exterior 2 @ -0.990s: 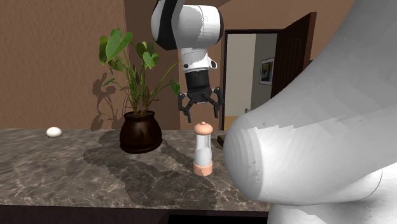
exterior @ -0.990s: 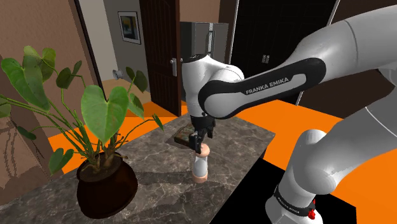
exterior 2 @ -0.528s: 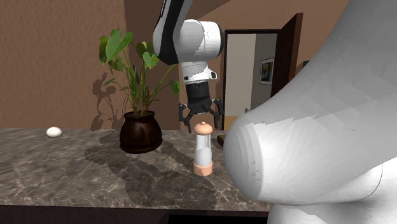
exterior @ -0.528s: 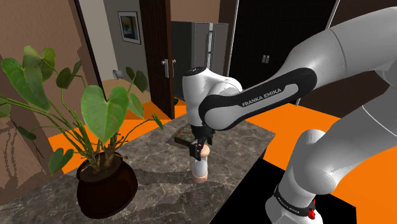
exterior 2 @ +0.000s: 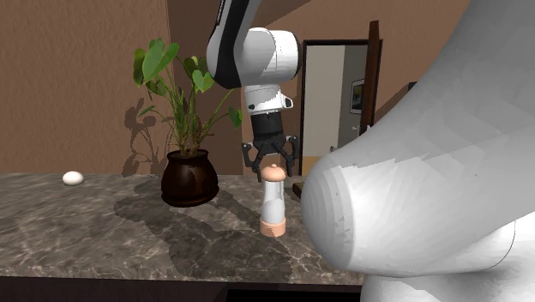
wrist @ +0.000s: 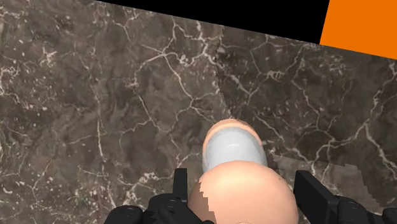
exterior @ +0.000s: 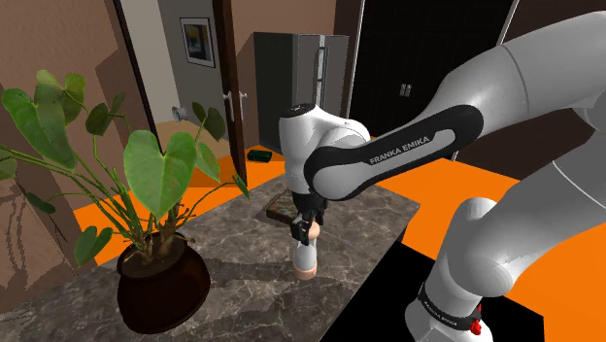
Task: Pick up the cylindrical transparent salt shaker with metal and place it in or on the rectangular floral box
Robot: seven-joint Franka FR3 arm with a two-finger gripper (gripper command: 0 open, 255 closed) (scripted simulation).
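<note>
Your hand (exterior 2: 273,169) is spread, w/ its fingers (wrist: 180,186) either side of the peach cap (wrist: 243,194) of the salt shaker (exterior 2: 273,203). I judge nothing is pinched yet; whether a pad already touches the cap, can't tell. The salt shaker stands upright on the dark marble table (exterior: 243,282), just in front of the low dark box (exterior: 277,206) as the shoulder view has it, and not far from the table edge on the stand's side. Main risk: you're high on it. Close here and you grip only the rounded cap, and a domed surface lets the pads ride up or down, so the salt shaker may squirt out or hang crooked. Go lower to the clear body and it's prob slick too, so close firm and square. 2nd risk: it's tall and narrow on a small base, so if one finger meets it first it tips, and w/ the edge near it could roll off to the orange floor (wrist: 362,25). Check centring in the wrist view before closing; the gaps look approx even but it's tight both sides. 3rd: push down too far and the palm hits the cap top and jams it vs the table. Last: the box sits close behind, so a short lift could clip the salt shaker's base on the box wall and knock it loose. The box's pattern I can't make out, and the hand hides part of it.
</note>
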